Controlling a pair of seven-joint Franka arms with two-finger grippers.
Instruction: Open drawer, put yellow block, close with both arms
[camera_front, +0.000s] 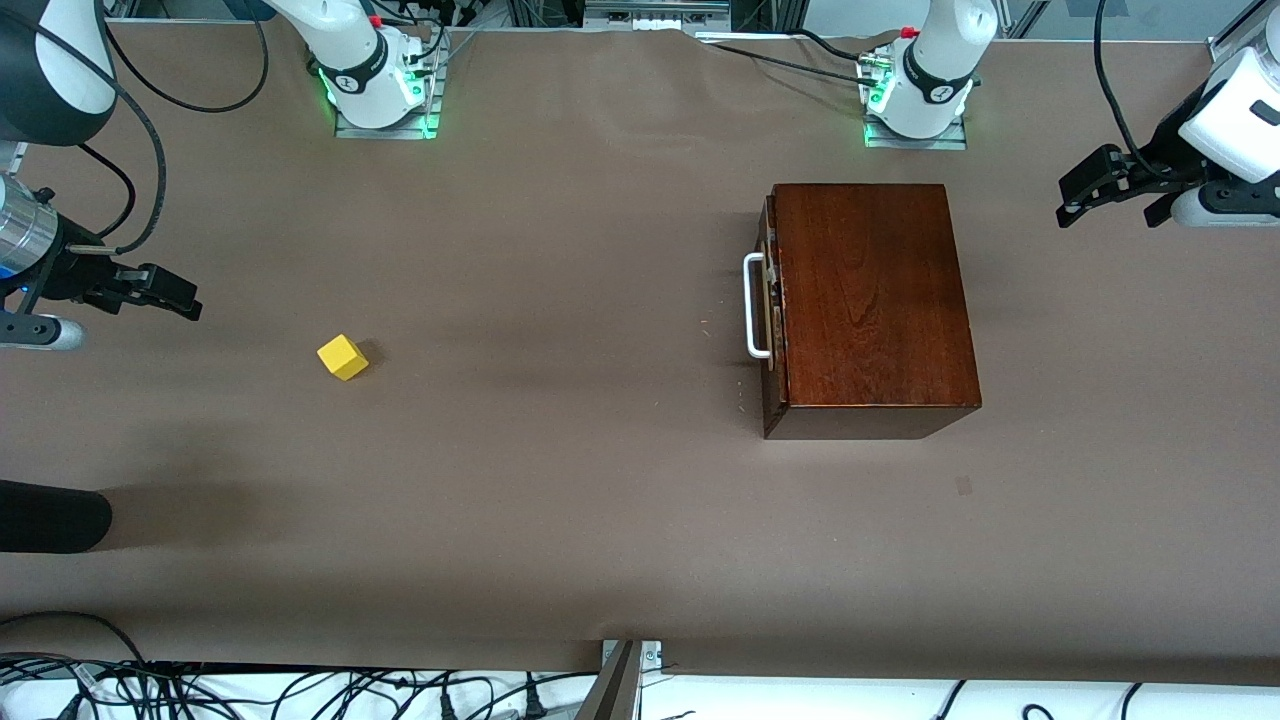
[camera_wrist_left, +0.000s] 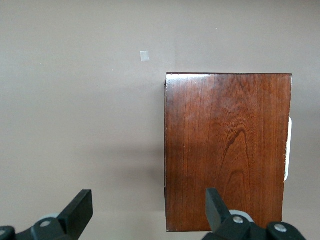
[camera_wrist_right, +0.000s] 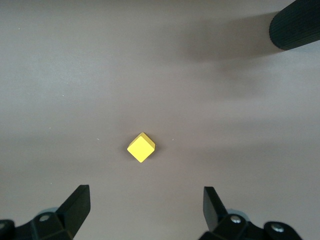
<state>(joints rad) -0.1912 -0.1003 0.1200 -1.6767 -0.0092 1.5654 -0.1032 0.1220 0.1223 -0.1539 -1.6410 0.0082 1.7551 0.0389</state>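
Left gripper (camera_front: 1075, 203): I see it up over the left arm's end of the table, jaws spread wide, nothing in them.
Right gripper (camera_front: 170, 293): over the right arm's end of the table, jaws just as wide, also empty.
Drawer (camera_front: 772, 305): shut flush in the wooden box (camera_front: 870, 295); its white handle (camera_front: 753, 305) faces the right arm's end.
Yellow block (camera_front: 343, 357): resting alone on the table (camera_front: 560, 480), well apart from the box, toward the right arm's end.
Progress: I judge nothing done yet; opening, loading and closing all remain.
Block vs right gripper: near, a little nearer the front camera than the spot under the gripper; in the right wrist view it sits between and ahead of the fingers (camera_wrist_right: 76, 202).
Box vs left gripper: the left wrist view looks straight down on the lid, handle at its right-hand edge.
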